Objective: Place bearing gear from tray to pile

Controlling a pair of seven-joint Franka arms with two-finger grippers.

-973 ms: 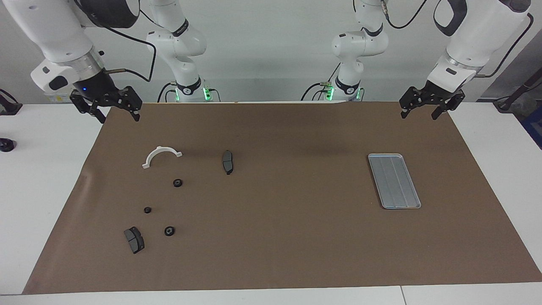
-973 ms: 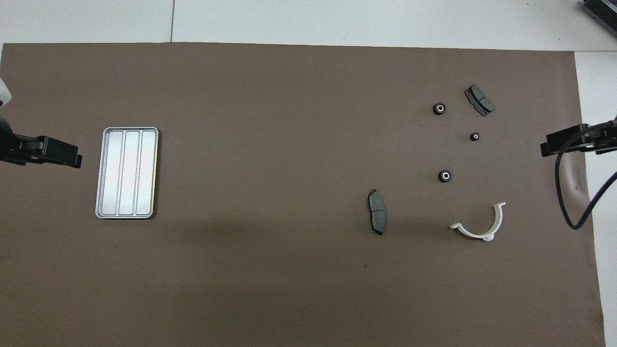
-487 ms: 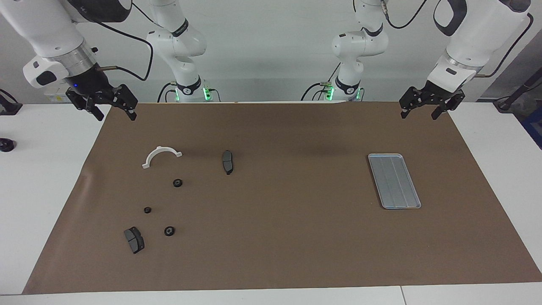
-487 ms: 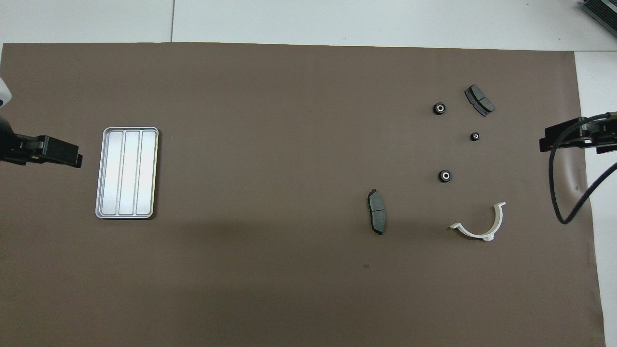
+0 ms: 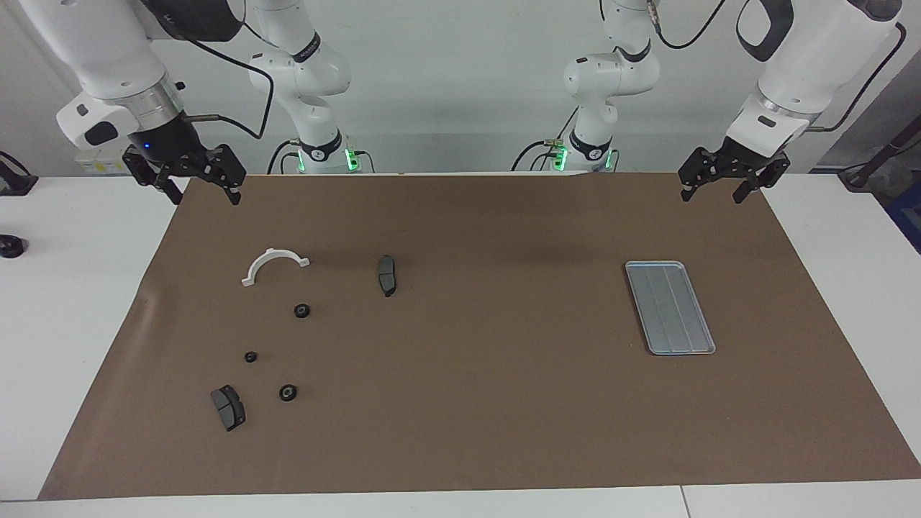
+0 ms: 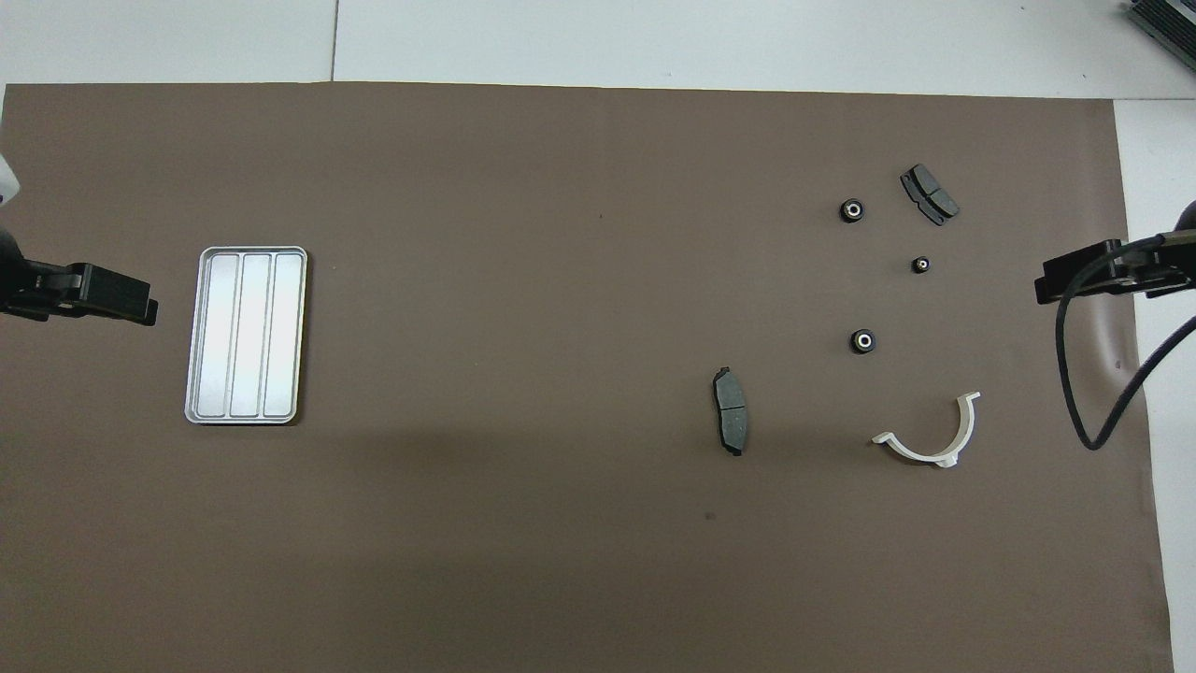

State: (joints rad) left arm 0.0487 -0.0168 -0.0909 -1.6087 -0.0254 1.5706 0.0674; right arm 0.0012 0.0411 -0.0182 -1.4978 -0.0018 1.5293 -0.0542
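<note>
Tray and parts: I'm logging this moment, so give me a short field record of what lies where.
tray: bare, toward the left arm's end of the mat
bearing gears: three, on the mat among the pile
pile: white bracket, two brake pads
left gripper: open, over the mat's edge
right gripper: open, over the mat's edge

Overhead view: left gripper [image 6: 140, 308] & right gripper [image 6: 1051, 285] cut by frame edges; only tips show.
</note>
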